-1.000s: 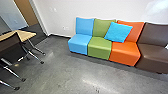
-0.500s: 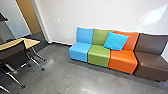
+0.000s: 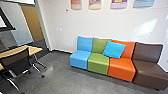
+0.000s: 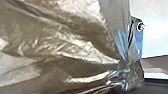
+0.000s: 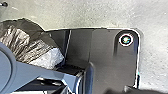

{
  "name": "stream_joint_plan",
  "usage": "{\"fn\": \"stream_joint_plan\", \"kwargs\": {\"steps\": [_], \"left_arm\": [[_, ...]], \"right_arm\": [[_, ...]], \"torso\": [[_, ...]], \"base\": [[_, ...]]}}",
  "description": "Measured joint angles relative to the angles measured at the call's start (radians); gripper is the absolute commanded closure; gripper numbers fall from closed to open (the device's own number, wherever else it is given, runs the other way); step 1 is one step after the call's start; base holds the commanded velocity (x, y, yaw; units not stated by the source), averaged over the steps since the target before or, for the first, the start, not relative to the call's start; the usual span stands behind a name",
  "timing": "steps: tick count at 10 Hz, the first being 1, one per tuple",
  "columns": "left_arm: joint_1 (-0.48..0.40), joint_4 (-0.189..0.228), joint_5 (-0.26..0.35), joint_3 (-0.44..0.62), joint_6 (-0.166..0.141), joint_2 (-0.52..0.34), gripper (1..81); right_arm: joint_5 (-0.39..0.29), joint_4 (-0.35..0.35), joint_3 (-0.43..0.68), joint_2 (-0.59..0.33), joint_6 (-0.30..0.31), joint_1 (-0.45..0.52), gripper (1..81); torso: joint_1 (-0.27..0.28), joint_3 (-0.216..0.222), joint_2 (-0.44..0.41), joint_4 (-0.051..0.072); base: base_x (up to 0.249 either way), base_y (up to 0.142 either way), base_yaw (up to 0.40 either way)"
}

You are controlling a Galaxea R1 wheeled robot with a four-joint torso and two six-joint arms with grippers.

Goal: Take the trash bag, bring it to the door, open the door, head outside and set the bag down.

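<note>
A glossy, creased, grey-brown plastic trash bag (image 4: 62, 50), its contents unclear, narrowed to a tight, crinkled gather close to the left wrist camera, though how the left gripper and right gripper stood I could not tell.

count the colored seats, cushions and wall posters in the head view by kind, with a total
Seats: 4
Cushion: 1
Wall posters, partly visible at the top edge: 4
Total: 9
</note>
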Motion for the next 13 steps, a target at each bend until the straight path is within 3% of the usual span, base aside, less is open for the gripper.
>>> {"fn": "stream_joint_plan", "kwargs": {"steps": [4,6,9,11,13], "left_arm": [[0.061,0.025,-0.053,-0.041,0.0,0.058,81.1],[0.069,0.027,-0.104,-0.055,0.002,0.067,81.1],[0.069,0.028,-0.125,-0.06,0.004,0.086,81.1],[0.069,0.028,-0.125,-0.06,0.004,0.086,81.1],[0.072,0.028,-0.125,-0.06,0.004,0.086,81.1]], "right_arm": [[-0.002,-0.002,-0.031,0.037,0.0,-0.02,1.0],[0.003,-0.002,-0.094,0.077,0.0,-0.031,1.0],[0.01,-0.002,-0.197,0.16,-0.003,-0.05,1.0],[0.008,-0.007,-0.202,0.171,-0.004,-0.066,1.0],[0.013,-0.01,-0.221,0.182,-0.004,-0.063,1.0]], "torso": [[-0.08,0.032,0.12,0.0],[-0.126,0.033,0.191,0.0],[-0.197,0.034,0.301,0.0],[-0.23,0.067,0.353,0.0],[-0.274,0.136,0.419,0.0]], "base": [[0.0,0.0,0.0],[0.0,0.0,0.0],[0.0,0.0,0.0],[0.0,0.0,0.0],[0.0,0.0,0.0]]}}
